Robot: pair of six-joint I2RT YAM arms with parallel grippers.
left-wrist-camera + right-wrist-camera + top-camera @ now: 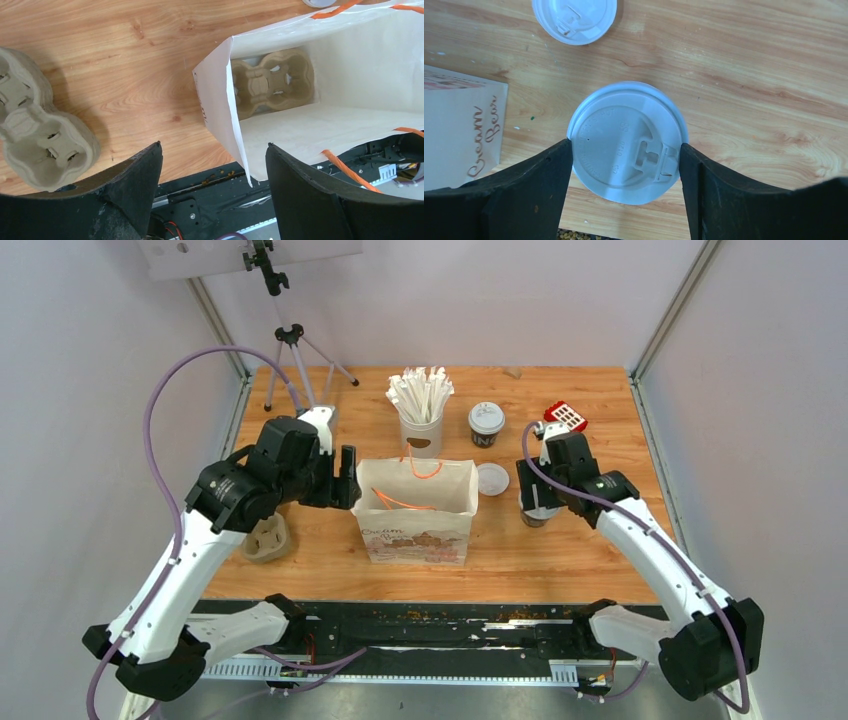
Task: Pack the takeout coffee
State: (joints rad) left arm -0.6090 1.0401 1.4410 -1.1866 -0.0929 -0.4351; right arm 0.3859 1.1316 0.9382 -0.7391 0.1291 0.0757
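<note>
Right wrist view: the first coffee cup [626, 142] shows only its round white lid, body hidden beneath, clamped between the right fingers [524, 195] toward the surface's [749, 75] right edge. The second coffee cup [486, 425], dark and white-lidded, stands near the far edge. The left fingers [125, 190] spread open astride the bag [350, 75] wall.

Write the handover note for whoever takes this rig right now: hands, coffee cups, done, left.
Left hand: open, astride the paper bag's left wall.
Right hand: closed on one lidded cup, right of the bag, apparently just off the table.
Second cup: beyond the bag, untouched.
Done: one carrier lies in the bag; a spare carrier sits left of it.
Left: both cups into the bag.
</note>
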